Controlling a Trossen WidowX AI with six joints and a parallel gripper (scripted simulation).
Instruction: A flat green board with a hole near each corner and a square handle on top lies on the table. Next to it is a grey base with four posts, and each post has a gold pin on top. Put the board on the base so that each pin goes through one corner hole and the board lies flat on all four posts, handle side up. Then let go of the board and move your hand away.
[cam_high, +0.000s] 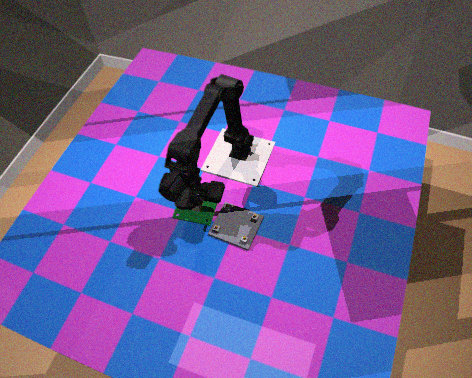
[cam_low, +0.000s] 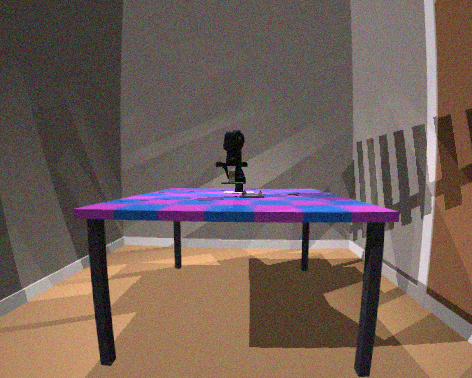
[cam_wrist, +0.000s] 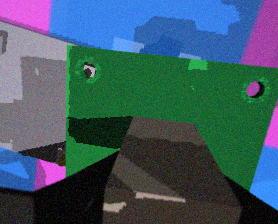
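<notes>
The green board (cam_high: 192, 216) (cam_low: 231, 183) (cam_wrist: 150, 92) is held about level above the table, higher than the base in the exterior view. My gripper (cam_high: 202, 199) (cam_low: 232, 175) is shut on its square handle (cam_wrist: 165, 155), which faces up. The two far corner holes show in the wrist view; the near ones are hidden. The grey base (cam_high: 232, 226) (cam_low: 252, 196) (cam_wrist: 42, 95) stands on the table just right of the board in the top view and at the left in the wrist view. Three posts with pins show clearly in the top view; the fourth corner is dark.
The arm's white mounting plate (cam_high: 212, 162) with small dark holes lies behind the board and the base in the top view. The table (cam_high: 240, 270) (cam_low: 230, 216) has a pink and blue checked top crossed by dark shadows.
</notes>
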